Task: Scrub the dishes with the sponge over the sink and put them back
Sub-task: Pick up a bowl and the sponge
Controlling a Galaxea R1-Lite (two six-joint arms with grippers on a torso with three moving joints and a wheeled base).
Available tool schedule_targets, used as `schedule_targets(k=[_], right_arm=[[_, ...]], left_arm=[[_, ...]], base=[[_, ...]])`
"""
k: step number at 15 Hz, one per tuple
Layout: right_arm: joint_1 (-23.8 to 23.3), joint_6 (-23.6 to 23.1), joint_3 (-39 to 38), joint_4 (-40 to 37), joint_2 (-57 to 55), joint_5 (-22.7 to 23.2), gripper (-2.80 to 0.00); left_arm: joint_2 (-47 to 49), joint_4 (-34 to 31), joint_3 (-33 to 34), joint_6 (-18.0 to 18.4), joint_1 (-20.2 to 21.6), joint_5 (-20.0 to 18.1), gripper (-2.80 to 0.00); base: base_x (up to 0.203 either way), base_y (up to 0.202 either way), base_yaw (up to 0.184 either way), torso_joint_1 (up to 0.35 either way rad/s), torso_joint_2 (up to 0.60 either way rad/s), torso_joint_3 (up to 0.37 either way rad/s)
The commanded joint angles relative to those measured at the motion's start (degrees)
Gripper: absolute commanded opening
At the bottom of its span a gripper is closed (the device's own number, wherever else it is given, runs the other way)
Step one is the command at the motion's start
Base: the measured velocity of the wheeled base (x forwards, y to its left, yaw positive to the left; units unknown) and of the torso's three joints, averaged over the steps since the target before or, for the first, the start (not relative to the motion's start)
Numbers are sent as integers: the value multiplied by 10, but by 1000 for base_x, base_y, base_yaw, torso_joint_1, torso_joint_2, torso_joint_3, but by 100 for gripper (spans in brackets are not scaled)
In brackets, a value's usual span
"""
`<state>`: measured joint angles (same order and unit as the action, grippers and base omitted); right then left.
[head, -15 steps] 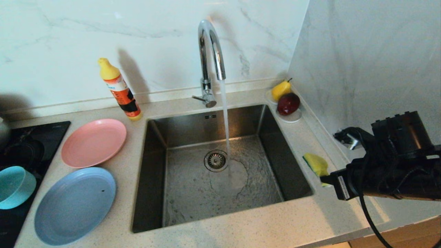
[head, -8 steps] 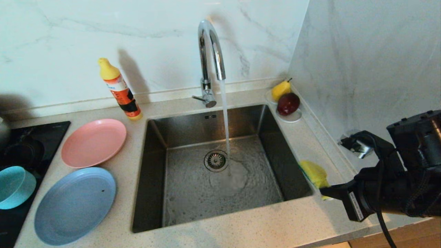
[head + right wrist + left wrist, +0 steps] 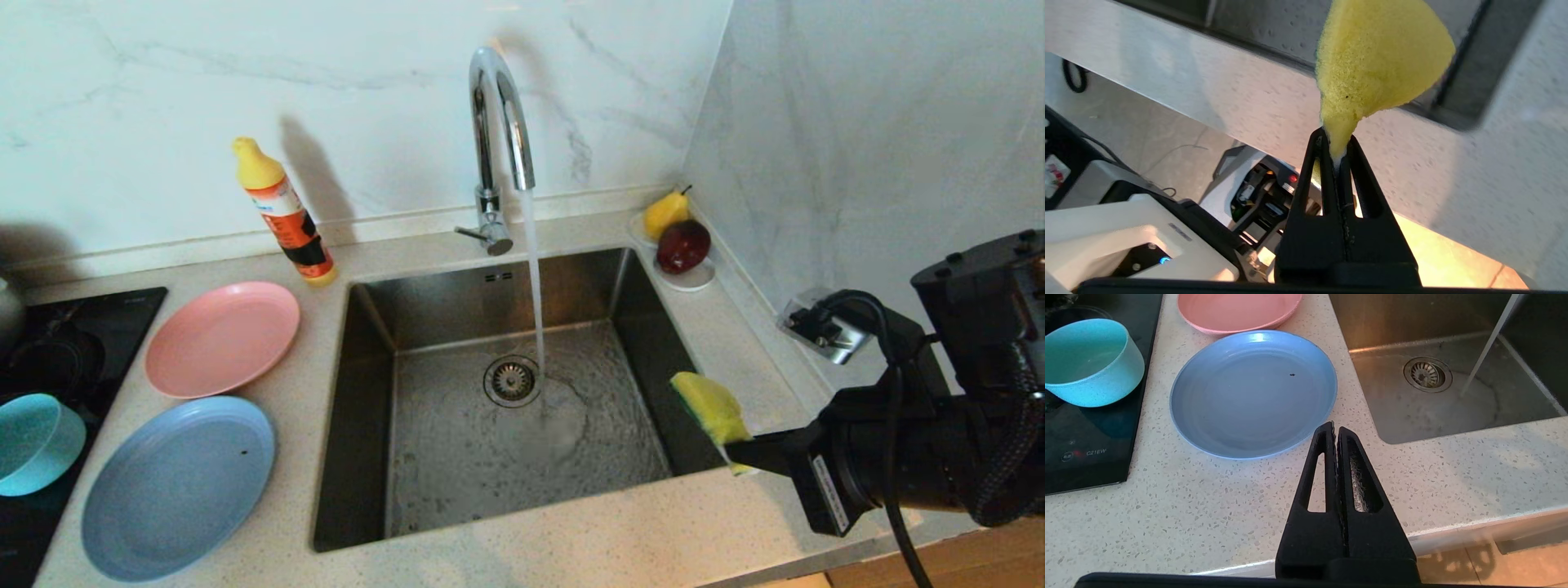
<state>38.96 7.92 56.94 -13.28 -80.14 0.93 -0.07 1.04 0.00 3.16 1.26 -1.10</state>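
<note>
My right gripper [image 3: 739,454] is shut on the yellow sponge [image 3: 712,406], which hangs over the sink's [image 3: 653,343] right rim; in the right wrist view the sponge [image 3: 1376,61] fans out from the pinched tips of that gripper [image 3: 1336,141]. Left of the sink lie the pink plate [image 3: 222,337], the pale-blue plate [image 3: 178,486] and the teal bowl [image 3: 33,441]. My left gripper [image 3: 1334,426] is shut and empty, parked above the counter near the blue plate [image 3: 1253,392], with the bowl [image 3: 1090,361] and pink plate [image 3: 1237,310] beyond. Water runs from the tap [image 3: 498,122].
A yellow and orange detergent bottle [image 3: 286,214] stands behind the pink plate. A pear [image 3: 665,212] and a dark red fruit [image 3: 682,245] rest on a white saucer [image 3: 692,280] in the back right corner. A black hob [image 3: 73,327] lies at far left. My right arm's wrist camera is at right.
My right arm has swung left, carrying the sponge from above the right counter to over the sink's right rim. The left arm and the dishes have not moved.
</note>
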Motion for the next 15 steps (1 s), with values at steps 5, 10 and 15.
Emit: schedule_targets(k=[5, 10, 15], right_arm=[[16, 54, 14, -1, -29, 2, -280], [33, 55, 14, -6, -36, 0, -280], [36, 85, 32, -34, -43, 2, -280]], left_arm=[[2, -3, 10, 12, 1, 0, -280], [2, -3, 11, 26, 1, -3, -280], [19, -20, -56, -9, 1, 19, -280]], base=[[0, 0, 0, 0, 0, 0], [0, 0, 0, 0, 0, 0], [0, 0, 0, 0, 0, 0]])
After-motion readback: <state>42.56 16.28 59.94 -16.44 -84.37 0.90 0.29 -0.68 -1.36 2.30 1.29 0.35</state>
